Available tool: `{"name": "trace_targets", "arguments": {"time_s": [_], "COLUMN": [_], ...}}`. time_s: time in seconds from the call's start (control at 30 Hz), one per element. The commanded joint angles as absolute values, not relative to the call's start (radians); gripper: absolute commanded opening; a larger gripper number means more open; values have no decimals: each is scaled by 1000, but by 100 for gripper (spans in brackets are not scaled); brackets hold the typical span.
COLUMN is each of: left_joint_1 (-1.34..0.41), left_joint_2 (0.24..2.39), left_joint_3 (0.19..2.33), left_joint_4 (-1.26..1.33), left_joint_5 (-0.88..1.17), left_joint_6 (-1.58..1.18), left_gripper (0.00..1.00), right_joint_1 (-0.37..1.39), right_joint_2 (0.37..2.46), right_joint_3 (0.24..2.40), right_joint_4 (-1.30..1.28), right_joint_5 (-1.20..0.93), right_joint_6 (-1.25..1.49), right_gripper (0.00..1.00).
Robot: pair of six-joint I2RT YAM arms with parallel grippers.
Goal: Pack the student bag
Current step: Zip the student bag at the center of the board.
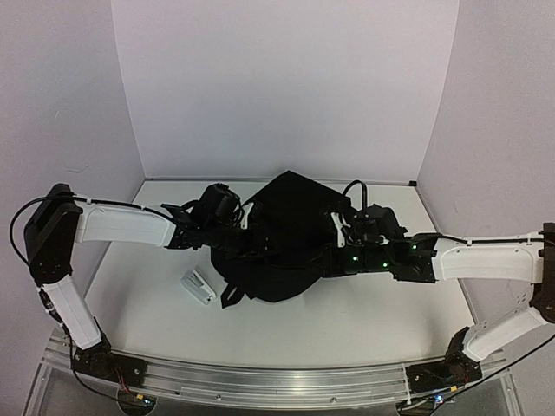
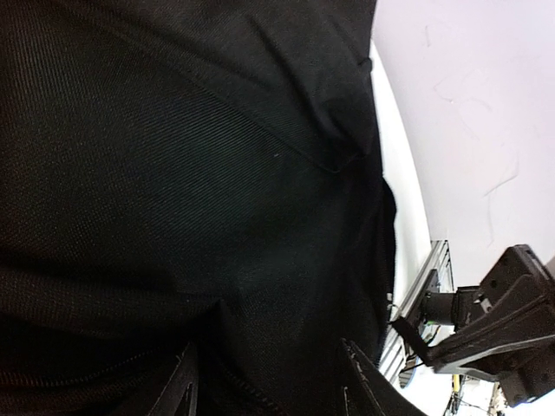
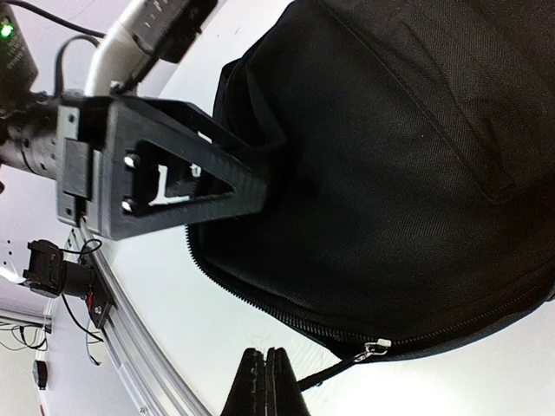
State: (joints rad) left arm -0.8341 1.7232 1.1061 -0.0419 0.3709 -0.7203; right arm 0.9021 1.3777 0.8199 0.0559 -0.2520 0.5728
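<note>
Scanning from above, the table [image 1: 364,303] shows open white surface nearward of both claws, with walls behind. The student bag [image 1: 290,234] lies between them. Both forearms reach in low, nearly level. The left claw [image 2: 270,377] is half-spread against bag cloth; I cannot tell if it grips. The right claw [image 3: 267,357] is pinched shut beside the zip pull [image 3: 373,348], which only its wrist view shows. Only the overhead shows a small white item [image 1: 198,286].

small white object [image 1: 198,286] | lying on table [image 1: 139,303] | metal rail [image 1: 260,383] along near edge
</note>
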Motion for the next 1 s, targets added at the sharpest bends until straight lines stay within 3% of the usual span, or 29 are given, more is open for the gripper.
{"name": "trace_targets", "arguments": {"time_s": [0.0,0.47,0.77,0.97], "left_joint_1": [-838,-925,-1078,-1229], "left_joint_2": [1708,1473,1428,1460], "left_joint_3": [1124,1061,971,1004], "left_joint_4": [-71,-213,72,95], "left_joint_5": [380,212,46,-300], "left_joint_6": [-676,-482,-364,-266], "left_gripper": [57,79,84,85], "right_joint_1": [908,919,920,920], "right_joint_2": [1334,1377,1384,1351], "right_joint_3": [807,796,777,736], "right_joint_4": [185,333,374,382], "right_joint_5": [-282,-322,-226,-172], "right_joint_6": [621,681,782,848], "right_gripper": [0,0,0,0]}}
